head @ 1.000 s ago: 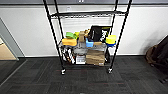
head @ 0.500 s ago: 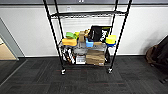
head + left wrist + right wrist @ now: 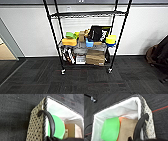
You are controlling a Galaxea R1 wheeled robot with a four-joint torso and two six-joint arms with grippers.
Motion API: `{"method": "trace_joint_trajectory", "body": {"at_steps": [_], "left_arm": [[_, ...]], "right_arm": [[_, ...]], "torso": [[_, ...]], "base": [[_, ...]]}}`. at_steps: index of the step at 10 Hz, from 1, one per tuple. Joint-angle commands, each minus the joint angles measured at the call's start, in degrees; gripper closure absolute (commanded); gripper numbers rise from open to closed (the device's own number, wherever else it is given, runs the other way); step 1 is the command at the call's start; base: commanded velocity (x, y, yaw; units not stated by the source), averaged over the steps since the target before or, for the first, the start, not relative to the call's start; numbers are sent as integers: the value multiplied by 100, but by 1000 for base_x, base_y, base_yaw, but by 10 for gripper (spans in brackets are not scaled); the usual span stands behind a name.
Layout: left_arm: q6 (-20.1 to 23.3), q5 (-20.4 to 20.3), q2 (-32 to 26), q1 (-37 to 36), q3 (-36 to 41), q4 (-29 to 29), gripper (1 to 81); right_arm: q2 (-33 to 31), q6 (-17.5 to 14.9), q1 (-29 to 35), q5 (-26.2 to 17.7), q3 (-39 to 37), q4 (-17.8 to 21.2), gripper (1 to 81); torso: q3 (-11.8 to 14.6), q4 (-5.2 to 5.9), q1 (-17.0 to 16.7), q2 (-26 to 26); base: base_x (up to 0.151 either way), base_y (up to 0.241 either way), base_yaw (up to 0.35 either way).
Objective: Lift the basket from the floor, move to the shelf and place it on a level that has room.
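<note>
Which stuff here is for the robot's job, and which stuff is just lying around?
For the job:
basket
shelf
its free upper level
carpet floor

Just lying about:
cardboard box low on the shelf
yellow sponge
green thing inside the basket
dark bag by the wall

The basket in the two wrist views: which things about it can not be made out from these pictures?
- Left wrist view: the basket is cut off by the picture's edge; the green thing partly hides what lies under it.
- Right wrist view: an orange thing is mostly covered by the green thing and a tan flat piece.
- Both views: the dark handle runs off the edge, so any grip is hidden.
</note>
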Motion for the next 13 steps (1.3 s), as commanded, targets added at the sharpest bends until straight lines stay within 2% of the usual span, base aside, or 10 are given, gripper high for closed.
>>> {"method": "trace_joint_trajectory", "body": {"at_steps": [1,2,4,5,7,10,11,12,13], "left_arm": [[-342,-118,-435,-686,875,-296,811],[-412,-207,-603,-686,999,-305,811],[-412,-260,-876,-686,1245,-305,811],[-412,-424,-1042,-686,1420,-305,811],[-412,-725,-1316,-686,1747,-367,811],[-412,-761,-1369,-703,1782,-428,811],[-421,-752,-1377,-730,1800,-437,811],[-421,-752,-1404,-756,1843,-446,811],[-413,-752,-1430,-791,1887,-446,811]], "right_arm": [[-274,454,702,89,744,97,811],[-336,490,824,72,902,105,811],[-433,516,1053,54,1236,105,811],[-477,560,1168,54,1386,105,811],[-582,595,1361,-25,1650,105,811],[-732,595,1528,-34,1878,44,811],[-732,595,1528,-34,1940,26,811],[-732,595,1528,-34,1958,26,811],[-732,587,1511,-34,1958,17,811]], "torso": [[0,0,0,0],[0,0,-369,573],[0,0,-373,582],[0,0,-428,672],[0,0,-649,1026],[-2,0,-1016,1607],[201,0,-1138,1799],[518,0,-1258,1992],[562,0,-1352,2145]], "base": [[0,0,0],[0,0,0],[0,0,0],[0,0,0],[0,0,0],[0,0,0],[0,0,0],[0,0,0],[0,0,0]]}}
